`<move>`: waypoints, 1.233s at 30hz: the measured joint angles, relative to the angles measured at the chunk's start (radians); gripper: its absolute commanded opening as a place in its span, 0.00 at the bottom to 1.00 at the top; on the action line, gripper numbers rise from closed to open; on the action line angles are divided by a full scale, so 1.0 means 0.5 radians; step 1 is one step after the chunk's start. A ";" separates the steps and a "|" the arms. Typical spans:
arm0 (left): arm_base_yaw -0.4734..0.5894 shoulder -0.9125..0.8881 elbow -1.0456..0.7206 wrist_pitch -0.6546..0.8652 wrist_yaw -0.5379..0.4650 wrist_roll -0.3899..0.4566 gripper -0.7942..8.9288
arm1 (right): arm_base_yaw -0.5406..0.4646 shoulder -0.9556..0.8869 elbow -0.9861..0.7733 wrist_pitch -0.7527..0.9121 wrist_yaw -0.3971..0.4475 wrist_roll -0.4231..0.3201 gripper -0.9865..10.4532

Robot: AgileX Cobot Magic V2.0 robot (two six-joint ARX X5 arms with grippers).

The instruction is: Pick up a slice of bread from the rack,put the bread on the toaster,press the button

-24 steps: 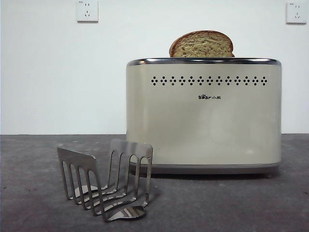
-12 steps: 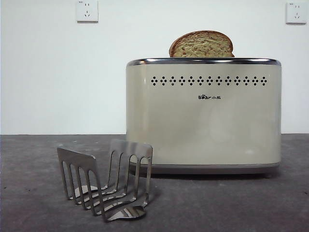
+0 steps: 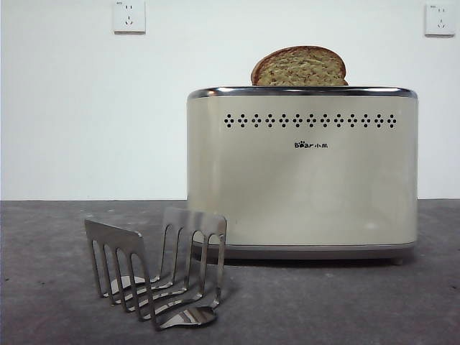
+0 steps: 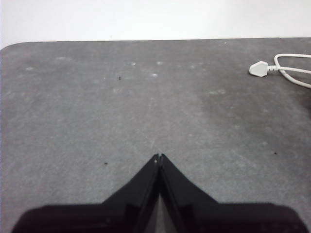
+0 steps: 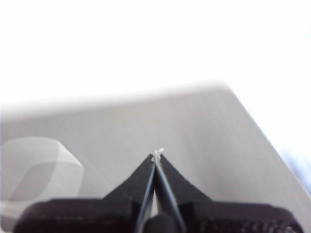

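A: What does the room look like?

B: A dark grey, mottled worktop [image 3: 43, 237] runs back to a plain white wall [image 3: 86, 115]. Two white wall sockets [image 3: 129, 16] sit high up, at about 11 and 2 o'clock in the front view.

A: And the task's things?

B: The toaster [image 3: 302, 172] stands right of centre. The slice of bread [image 3: 299, 67] stands upright in its top, its rounded crust rising above the chrome rim. The rack [image 3: 154, 269] is at 7 o'clock from the toaster, just in front of its near corner, with no bread in it.

A: Anything only the wrist views show?

B: The left wrist view shows a white plug and cord [image 4: 272, 69] lying on the worktop, unseen from the front. The left gripper [image 4: 159, 157] has its jaws pressed together, holding nothing. The right gripper [image 5: 157, 155] likewise has its jaws together over a pale, washed-out surface. Neither arm appears in the front view.

A: Any writing?

B: "Bear" on the toaster's face, below a row of small dark holes; the small characters after it are too small to read.
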 measured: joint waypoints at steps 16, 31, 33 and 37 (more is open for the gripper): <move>0.000 0.163 0.000 0.000 0.003 -0.001 0.08 | -0.019 -1.897 -2.696 1.102 0.177 -0.005 0.09; 0.000 0.292 0.000 -0.001 0.003 -0.001 0.08 | -0.013 -2.212 -2.749 0.744 0.137 -0.124 0.09; 0.000 0.305 0.000 -0.001 0.003 -0.001 0.08 | -0.013 -2.211 -2.749 0.744 0.137 -0.127 0.09; 0.000 0.335 0.000 0.000 0.003 -0.001 0.08 | -0.013 -2.210 -2.749 0.742 0.137 -0.132 0.09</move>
